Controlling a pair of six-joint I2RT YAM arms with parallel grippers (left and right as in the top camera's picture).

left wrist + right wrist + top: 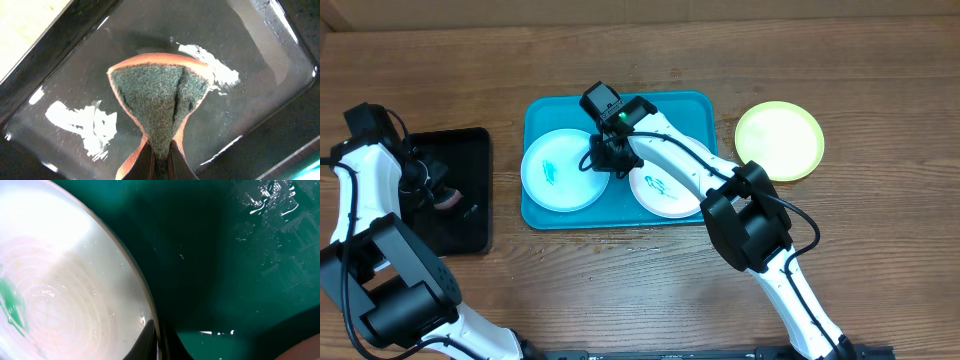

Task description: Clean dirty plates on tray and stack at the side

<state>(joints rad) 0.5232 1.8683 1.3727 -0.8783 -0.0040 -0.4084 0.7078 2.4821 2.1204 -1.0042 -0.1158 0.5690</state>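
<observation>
Wiping step, opening: left fingers [146, 167] clamped on sponge [160, 100] at black tray [260, 60]; right fingers [145, 342] clamped on plate [65, 280] rim in tray [240, 255]; next, likely sponge to smear [12, 305].

The overhead view was bright and evenly lit, with soft shadows on the table [620, 290]. The glossy black tray [260, 60] had 2 big white smears on it (ragged, overexposed). The turquoise tray [240, 255] looked dim, and the plate [60, 280] bleached out, blurred close up.

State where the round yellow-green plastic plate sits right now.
In the overhead view, the round yellow-green plastic plate lies on the wooden table, just right of the turquoise rectangular plastic tray.
</observation>
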